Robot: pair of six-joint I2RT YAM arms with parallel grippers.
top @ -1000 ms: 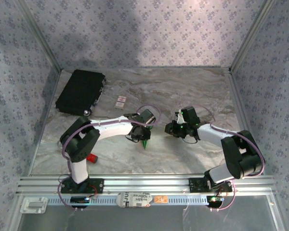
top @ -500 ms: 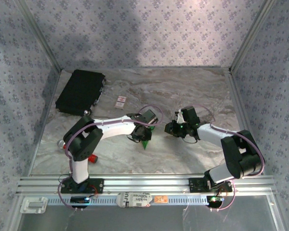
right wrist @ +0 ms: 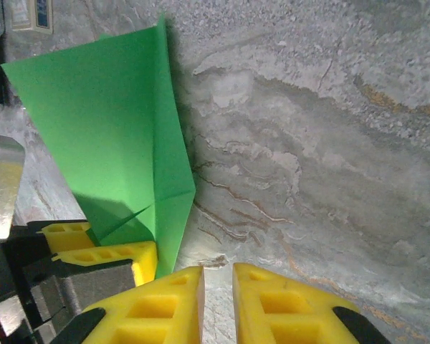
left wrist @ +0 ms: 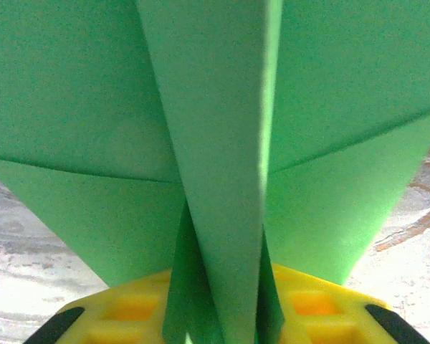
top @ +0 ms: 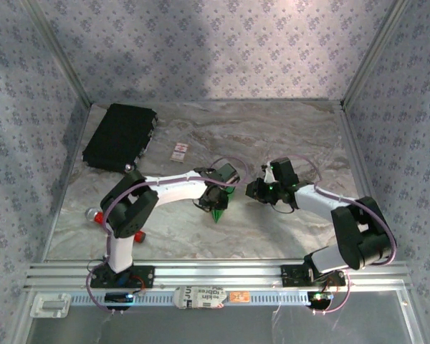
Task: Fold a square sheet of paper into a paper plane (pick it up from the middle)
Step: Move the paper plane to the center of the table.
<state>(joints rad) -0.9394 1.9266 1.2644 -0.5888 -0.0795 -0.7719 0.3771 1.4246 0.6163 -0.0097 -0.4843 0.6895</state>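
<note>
The left fingers [left wrist: 115, 315] straddle the centre keel of the paper plane [left wrist: 215, 143]; whether they clamp it cannot be told. The right fingers [right wrist: 165, 301] stand narrow and empty, just right of the plane, over the counter [right wrist: 308, 143]. The plane sits mid-counter, its visible point toward the near edge. Folding appears complete, so the step in hand is probably release. The next move calls for withdrawing the left fingers without dragging the paper.

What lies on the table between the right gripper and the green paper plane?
Nothing. In the top external view, the marble table is bare between the right gripper and the paper plane.
</note>
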